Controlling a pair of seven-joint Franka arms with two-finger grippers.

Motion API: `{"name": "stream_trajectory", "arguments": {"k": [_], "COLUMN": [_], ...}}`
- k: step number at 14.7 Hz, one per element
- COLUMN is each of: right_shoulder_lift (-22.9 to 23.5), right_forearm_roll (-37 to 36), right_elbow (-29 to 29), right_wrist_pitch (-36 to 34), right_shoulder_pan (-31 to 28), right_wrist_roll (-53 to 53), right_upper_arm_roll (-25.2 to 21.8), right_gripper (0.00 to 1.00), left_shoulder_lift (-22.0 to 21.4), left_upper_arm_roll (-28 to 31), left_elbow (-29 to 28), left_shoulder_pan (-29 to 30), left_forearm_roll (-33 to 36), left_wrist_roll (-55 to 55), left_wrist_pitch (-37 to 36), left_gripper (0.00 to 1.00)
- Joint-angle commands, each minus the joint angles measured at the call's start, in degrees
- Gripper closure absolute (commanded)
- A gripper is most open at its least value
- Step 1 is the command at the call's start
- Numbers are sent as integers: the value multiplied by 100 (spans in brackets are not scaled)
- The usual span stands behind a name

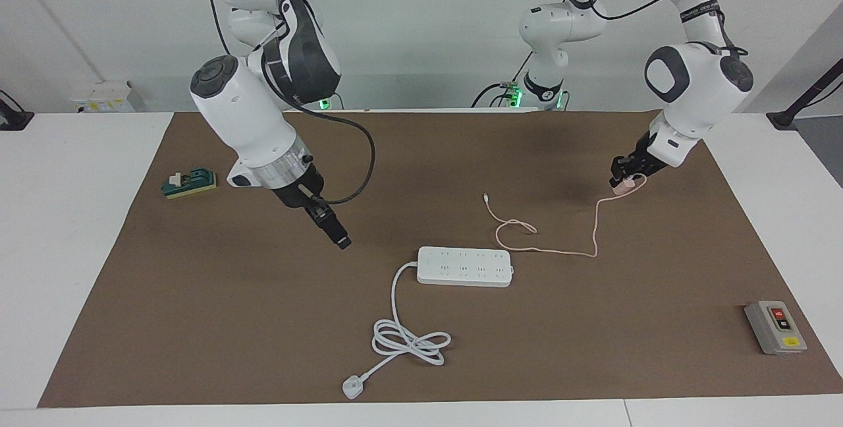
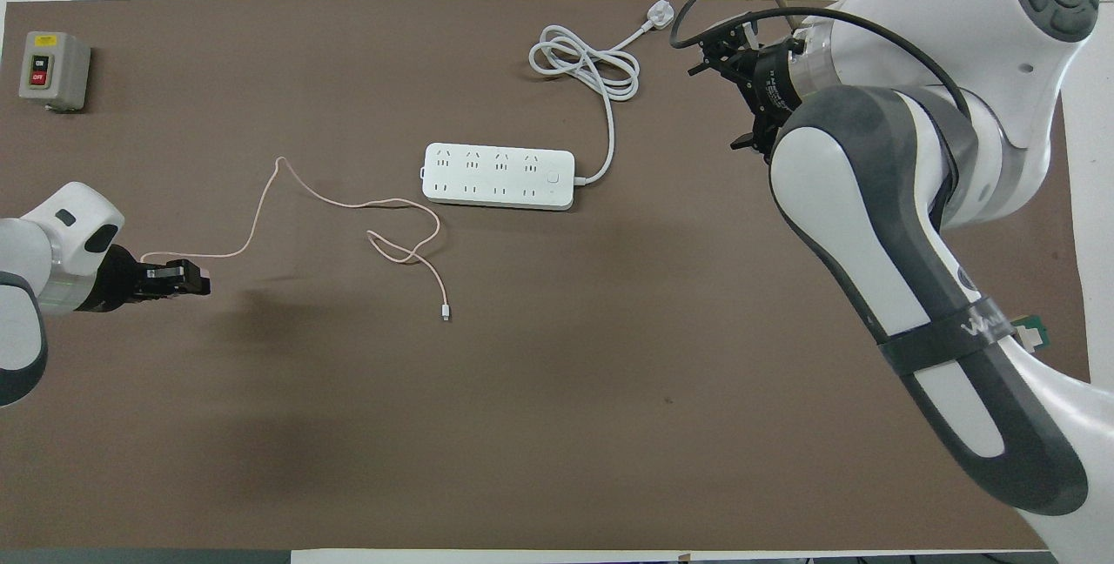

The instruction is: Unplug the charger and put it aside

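Left claw (image 1: 624, 180) pinches the charger (image 1: 620, 185) above the surface's (image 1: 197, 321) left-arm edge — unplugged, ready to set aside; right claw open and empty.

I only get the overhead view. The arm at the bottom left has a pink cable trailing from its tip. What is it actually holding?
Observer: In the facing view, the left gripper is shut on the charger, a small pink cube. Its cable hangs down to the mat.
Visitor: And the big arm's hand? It shows near the top for me.
Observer: The right gripper hangs over bare mat and touches nothing. It is toward the right arm's end from the power strip.
Visitor: I see a green sliver under that arm.
Observer: That is a small green block with a pale piece on top, lying on the mat.
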Motion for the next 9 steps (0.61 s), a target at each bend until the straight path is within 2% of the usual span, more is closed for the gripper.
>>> {"name": "stream_trajectory", "arguments": {"k": [1, 3, 6, 8, 9], "right_shoulder_lift": [-322, -462, -709, -744, -805], "right_forearm_roll": [-136, -127, -144, -145, -145], "right_elbow": [-505, -514, -619, -672, -776], "right_wrist_pitch": [145, 49, -189, -389, -565], "right_shoulder_pan": [35, -69, 17, -244, -385], "right_wrist_roll": [62, 1, 61, -26, -209], "right_upper_arm_roll": [46, 46, 37, 29, 29], "right_gripper": [0, 0, 0, 0, 0], "left_shoulder_lift": [-85, -155, -287, -16, -6], "left_upper_arm_roll": [-48, -48, -48, -65, -66], "left_elbow": [-202, -176, -175, -27, -156], "left_shoulder_pan": [150, 141, 298, 168, 202], "left_forearm_roll": [-286, -717, -806, -921, -921], "left_wrist_roll": [183, 183, 226, 236, 279], "left_wrist_pitch": [282, 178, -191, -227, -80], "left_gripper": [100, 100, 100, 100, 100]}}
